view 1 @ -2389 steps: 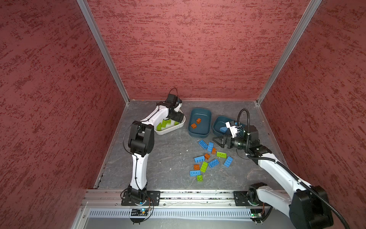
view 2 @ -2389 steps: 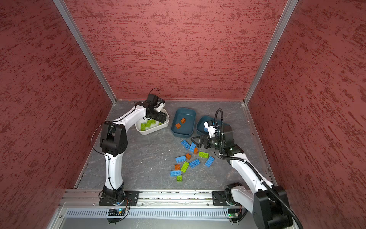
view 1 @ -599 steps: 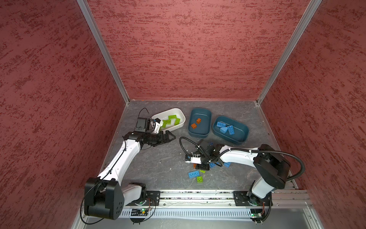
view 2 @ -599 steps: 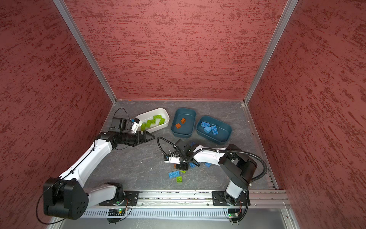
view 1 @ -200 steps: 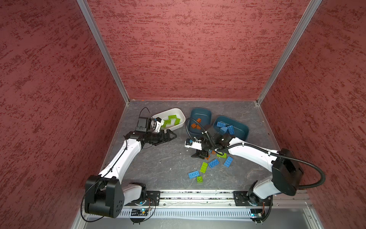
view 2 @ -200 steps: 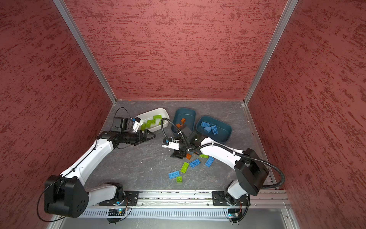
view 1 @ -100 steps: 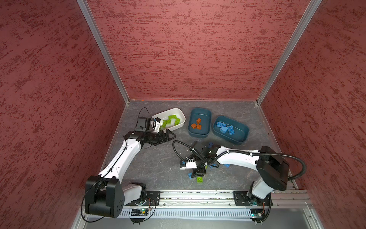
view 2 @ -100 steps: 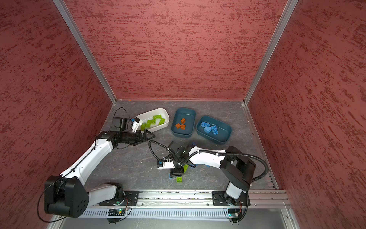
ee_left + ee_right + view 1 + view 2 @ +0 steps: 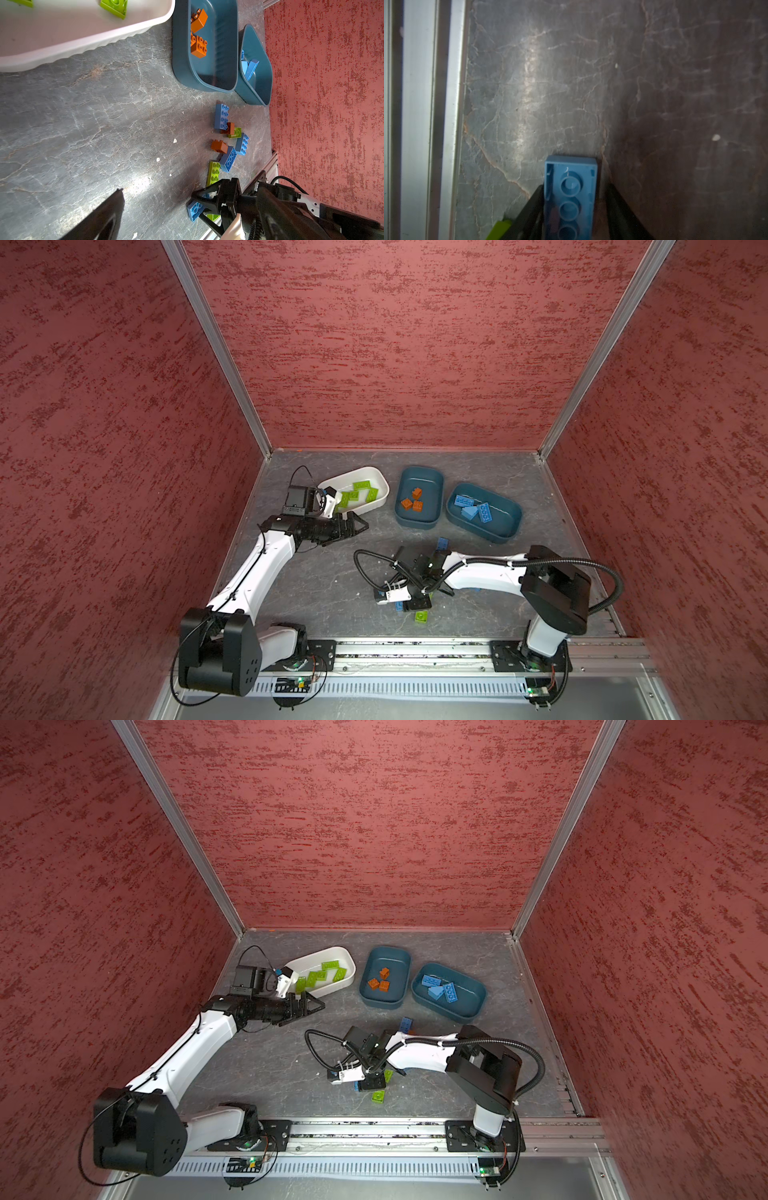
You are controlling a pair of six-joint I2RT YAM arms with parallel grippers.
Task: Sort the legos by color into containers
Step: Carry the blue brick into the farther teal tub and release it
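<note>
Slipping likely on lift: blue brick (image 9: 571, 197), flat on the desk (image 9: 550, 83) beside a lime brick (image 9: 421, 616), sits inside right pincer (image 9: 574, 186), one side seemingly untouched, so grip cannot be told; left pincer (image 9: 357, 524) spread, empty

**Q:** What do we label apart from the sorting work?

**A:** First, the dark grey, marble-veined tabletop (image 9: 324, 585). A few white specks (image 9: 175, 140) lie on its surface.

**Q:** What do we mark around the tabletop?

**A:** Red, rough-textured walls (image 9: 395, 344) rise from its back and both sides. Slanting aluminium corner posts (image 9: 216, 348) join them at the tabletop's two rear corners. Along the tabletop's front edge we mark an aluminium rail (image 9: 415, 649), and just outside that rail a slotted metal strip (image 9: 415, 688).
</note>
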